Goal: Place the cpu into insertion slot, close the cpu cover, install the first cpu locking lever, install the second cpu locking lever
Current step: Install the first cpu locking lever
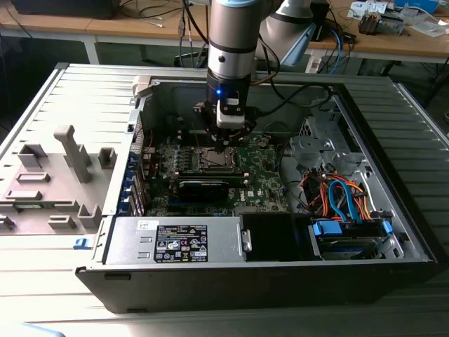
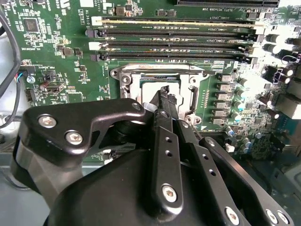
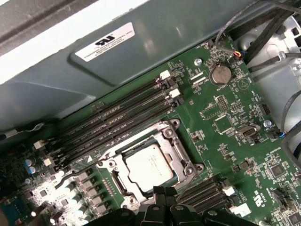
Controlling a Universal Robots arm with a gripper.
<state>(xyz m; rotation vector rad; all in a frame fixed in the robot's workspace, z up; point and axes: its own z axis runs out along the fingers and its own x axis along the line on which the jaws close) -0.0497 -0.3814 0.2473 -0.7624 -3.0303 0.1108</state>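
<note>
While flat (face up), cpu [image 3: 148, 167] fills insertion slot [image 3: 165, 133].

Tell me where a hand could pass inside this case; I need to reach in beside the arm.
Roomiest: the dark bay between the power supply and the drive cage. Crowded: the gripper hangs right over the cpu in the insertion slot; cables fill the exterior view's right.
</note>
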